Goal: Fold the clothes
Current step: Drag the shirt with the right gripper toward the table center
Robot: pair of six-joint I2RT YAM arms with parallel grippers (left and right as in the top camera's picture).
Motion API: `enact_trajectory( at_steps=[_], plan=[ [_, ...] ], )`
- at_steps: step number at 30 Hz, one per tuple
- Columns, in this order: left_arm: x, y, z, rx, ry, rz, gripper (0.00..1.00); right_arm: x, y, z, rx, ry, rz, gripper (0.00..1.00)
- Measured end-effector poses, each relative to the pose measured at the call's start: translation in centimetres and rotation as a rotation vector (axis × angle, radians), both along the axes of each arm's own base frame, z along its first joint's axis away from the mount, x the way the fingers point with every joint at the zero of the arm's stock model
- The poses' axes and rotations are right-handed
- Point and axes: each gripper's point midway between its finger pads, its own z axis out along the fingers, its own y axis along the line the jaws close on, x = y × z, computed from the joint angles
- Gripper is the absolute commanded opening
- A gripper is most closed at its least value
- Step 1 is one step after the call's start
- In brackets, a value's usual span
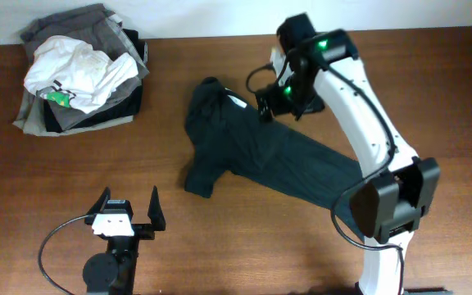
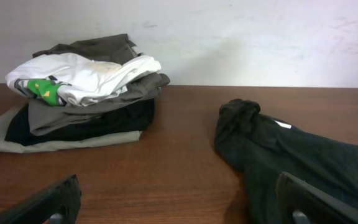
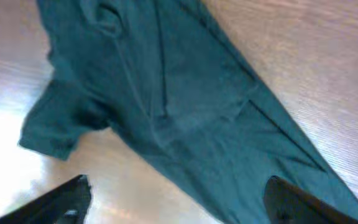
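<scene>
While the very dark teal-black, thin soft T-shirt [image 1: 260, 156] lies rumpled diagonally on the brown wooden surface [image 1: 244, 246], the right gripper [image 1: 267, 105] above its upper edge and the distant left gripper [image 1: 129, 201] show jaws open and empty, suggesting the spreading step, which next calls for a fresh edge grasp.

Bare table [image 1: 162, 123] runs between the garment pile [image 1: 80, 74] far left and the dark T-shirt [image 1: 252, 152]. The right arm [image 1: 365, 119] stretches over the shirt's right side, barring that way in.
</scene>
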Motion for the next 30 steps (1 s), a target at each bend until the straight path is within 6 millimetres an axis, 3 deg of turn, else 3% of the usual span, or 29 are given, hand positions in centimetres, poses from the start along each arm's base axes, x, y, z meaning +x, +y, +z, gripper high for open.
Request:
enact_trajectory(
  at_steps=[5, 7, 9, 19, 30],
  plan=[
    [0.0, 0.0, 0.0, 0.0, 0.0, 0.0, 0.99, -2.0, -0.5, -6.0, -0.031, 0.122, -0.045, 0.7],
    [0.0, 0.0, 0.0, 0.0, 0.0, 0.0, 0.99, -2.9, -0.4, -7.4, -0.021, 0.166, -0.061, 0.68],
    [0.0, 0.0, 0.0, 0.0, 0.0, 0.0, 0.99, -3.8, 0.0, -8.5, 0.009, 0.211, -0.073, 0.59],
    [0.0, 0.0, 0.0, 0.0, 0.0, 0.0, 0.99, -4.4, 1.4, -12.5, 0.087, 0.229, -0.14, 0.55],
    [0.0, 0.0, 0.0, 0.0, 0.0, 0.0, 0.99, -4.0, 3.1, -13.4, 0.144, 0.213, -0.162, 0.55]
  ],
)
